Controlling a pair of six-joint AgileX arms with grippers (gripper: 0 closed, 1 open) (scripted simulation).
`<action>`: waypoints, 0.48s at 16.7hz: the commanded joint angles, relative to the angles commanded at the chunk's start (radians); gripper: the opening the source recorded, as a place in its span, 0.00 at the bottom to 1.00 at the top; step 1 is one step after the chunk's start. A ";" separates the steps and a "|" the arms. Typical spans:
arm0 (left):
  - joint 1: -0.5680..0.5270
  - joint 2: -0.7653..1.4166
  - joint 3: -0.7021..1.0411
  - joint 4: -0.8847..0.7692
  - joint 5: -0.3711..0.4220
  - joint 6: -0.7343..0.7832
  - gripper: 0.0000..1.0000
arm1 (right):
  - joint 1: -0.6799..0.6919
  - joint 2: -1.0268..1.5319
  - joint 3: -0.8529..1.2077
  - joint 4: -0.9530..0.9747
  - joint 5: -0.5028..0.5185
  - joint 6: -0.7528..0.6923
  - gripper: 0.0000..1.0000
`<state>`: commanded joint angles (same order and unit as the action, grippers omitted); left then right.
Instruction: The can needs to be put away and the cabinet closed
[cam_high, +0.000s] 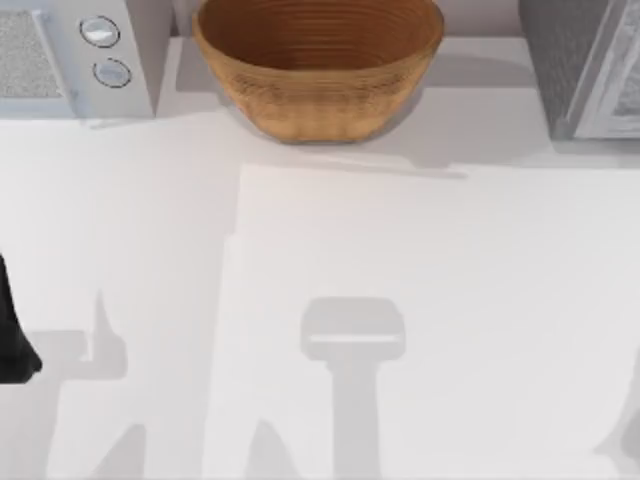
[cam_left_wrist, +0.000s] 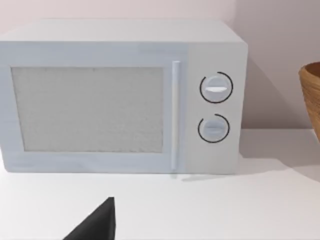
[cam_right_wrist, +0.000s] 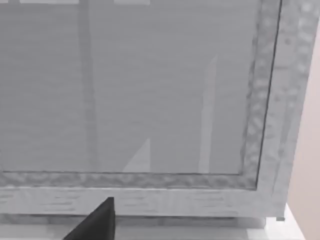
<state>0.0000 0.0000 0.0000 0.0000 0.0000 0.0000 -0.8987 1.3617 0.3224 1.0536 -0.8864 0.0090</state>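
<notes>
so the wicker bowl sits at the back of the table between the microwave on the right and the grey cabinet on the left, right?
Not quite: the sides are swapped. In the top view the microwave is on the left and the grey cabinet on the right, with the wicker bowl between them at the back.

A microwave (cam_high: 75, 55) stands at the table's (cam_high: 420, 300) far left, with the wicker bowl (cam_high: 318, 65) just beside it to the right, at the back centre. The cabinet (cam_high: 585, 65) occupies the far right corner, well apart from the bowl.
</notes>
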 joint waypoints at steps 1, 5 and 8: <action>0.000 0.000 0.000 0.000 0.000 0.000 1.00 | -0.038 0.059 0.013 0.045 -0.037 0.004 1.00; 0.000 0.000 0.000 0.000 0.000 0.000 1.00 | -0.123 0.185 0.044 0.143 -0.121 0.013 1.00; 0.000 0.000 0.000 0.000 0.000 0.000 1.00 | -0.126 0.190 0.045 0.146 -0.124 0.014 1.00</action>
<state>0.0000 0.0000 0.0000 0.0000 0.0000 0.0000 -1.0250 1.5515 0.3677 1.1998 -1.0104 0.0227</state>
